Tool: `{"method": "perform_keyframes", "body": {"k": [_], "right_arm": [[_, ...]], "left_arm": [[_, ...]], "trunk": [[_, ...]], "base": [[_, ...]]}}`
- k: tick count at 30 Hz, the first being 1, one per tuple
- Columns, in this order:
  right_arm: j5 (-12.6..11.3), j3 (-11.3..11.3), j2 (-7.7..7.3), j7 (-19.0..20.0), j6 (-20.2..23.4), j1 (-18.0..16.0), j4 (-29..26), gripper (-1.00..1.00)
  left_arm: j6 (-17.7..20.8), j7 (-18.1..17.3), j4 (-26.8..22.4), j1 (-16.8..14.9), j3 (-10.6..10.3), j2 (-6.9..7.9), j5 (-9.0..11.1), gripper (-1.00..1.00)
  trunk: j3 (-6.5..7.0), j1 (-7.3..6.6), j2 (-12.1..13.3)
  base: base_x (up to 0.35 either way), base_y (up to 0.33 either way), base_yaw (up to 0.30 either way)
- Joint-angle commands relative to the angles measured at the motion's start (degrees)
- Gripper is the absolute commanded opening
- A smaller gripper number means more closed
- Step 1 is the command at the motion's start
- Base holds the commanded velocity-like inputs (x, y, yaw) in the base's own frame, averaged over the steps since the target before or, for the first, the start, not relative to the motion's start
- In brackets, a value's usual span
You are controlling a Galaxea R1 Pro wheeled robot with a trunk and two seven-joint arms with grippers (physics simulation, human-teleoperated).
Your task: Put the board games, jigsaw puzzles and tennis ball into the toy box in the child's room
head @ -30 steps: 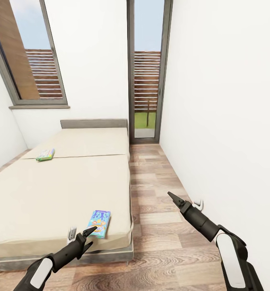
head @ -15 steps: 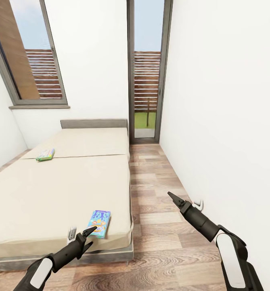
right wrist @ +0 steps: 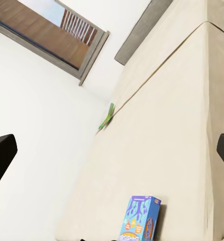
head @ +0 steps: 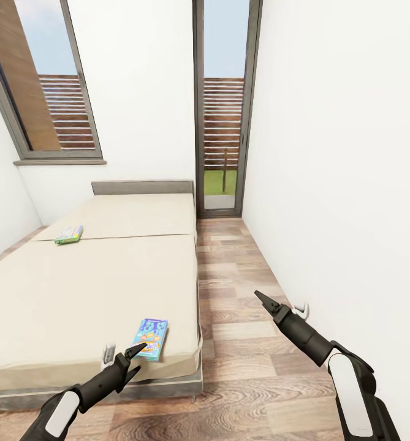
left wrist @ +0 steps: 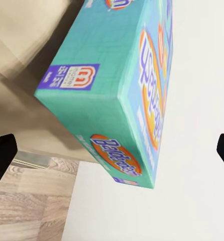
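A light blue board game (head: 151, 339) lies flat near the bed's (head: 94, 275) front right corner. My left gripper (head: 136, 351) hovers open just short of the box's near end; the left wrist view has the box (left wrist: 117, 85) close up between the spread fingertips. A green-edged board game (head: 68, 234) lies farther back on the mattress's left side. Over the plank floor to the right of the bed, my right gripper (head: 263, 300) is open and holds nothing. Both boxes show in the right wrist view, the blue one (right wrist: 139, 218) near and the green-edged one (right wrist: 107, 118) far.
A grey headboard (head: 142, 187) stands against the white far wall. A strip of wood floor (head: 229, 275) runs between the bed and the right wall (head: 339, 184) up to a tall glass door (head: 223, 110). A large window (head: 39, 92) is at the left.
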Motion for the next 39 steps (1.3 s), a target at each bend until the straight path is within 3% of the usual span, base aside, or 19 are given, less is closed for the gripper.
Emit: {"method": "perform_keyframes", "body": {"k": [1,39], "right_arm": [[-0.1,-0.2,0.06,0.1,0.4,-0.1,0.0,1.00],[-0.1,-0.2,0.06,0.1,0.4,-0.1,0.0,1.00]], "left_arm": [[0.4,-0.1,0.0,0.0,0.1,-0.01,0.1,1.00],[0.4,-0.1,0.0,0.0,0.2,0.01,0.2,1.00]], "trunk": [[-0.05,-0.01,0.0],[-0.05,-0.01,0.0]], "base": [[0.000,0.000,0.000],[0.002,0.000,0.000]]}}
